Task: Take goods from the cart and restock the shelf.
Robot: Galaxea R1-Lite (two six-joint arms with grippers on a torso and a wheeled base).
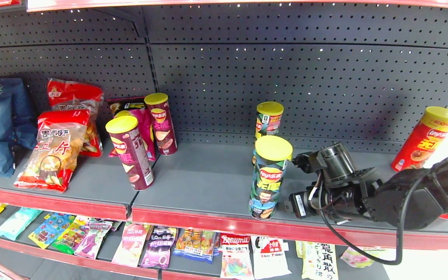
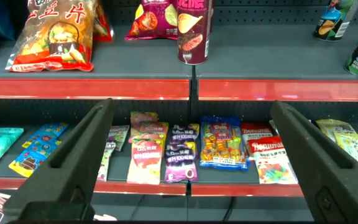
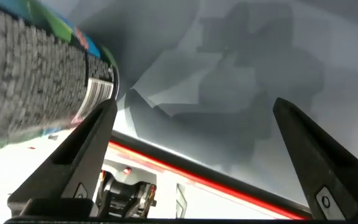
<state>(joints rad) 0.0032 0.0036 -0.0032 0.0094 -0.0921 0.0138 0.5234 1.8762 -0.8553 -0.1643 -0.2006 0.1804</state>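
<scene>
Right gripper (image 3: pixel 193 106) was seen spread wide, empty; tall green yellow-lidded cardboard chip can (image 1: pixel 270 182) stood upright just to its left. Left gripper (image 2: pixel 191 106), also spread, was held farther off.

The back panel (image 1: pixel 286 77) looks matt perforated metal; shelf edge (image 1: pixel 208 221) and snack bags (image 1: pixel 55 153) are glossy.

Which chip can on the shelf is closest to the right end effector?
The front green can, right beside the right end effector; the rear green can, purple cans and red can stand farther off.
</scene>
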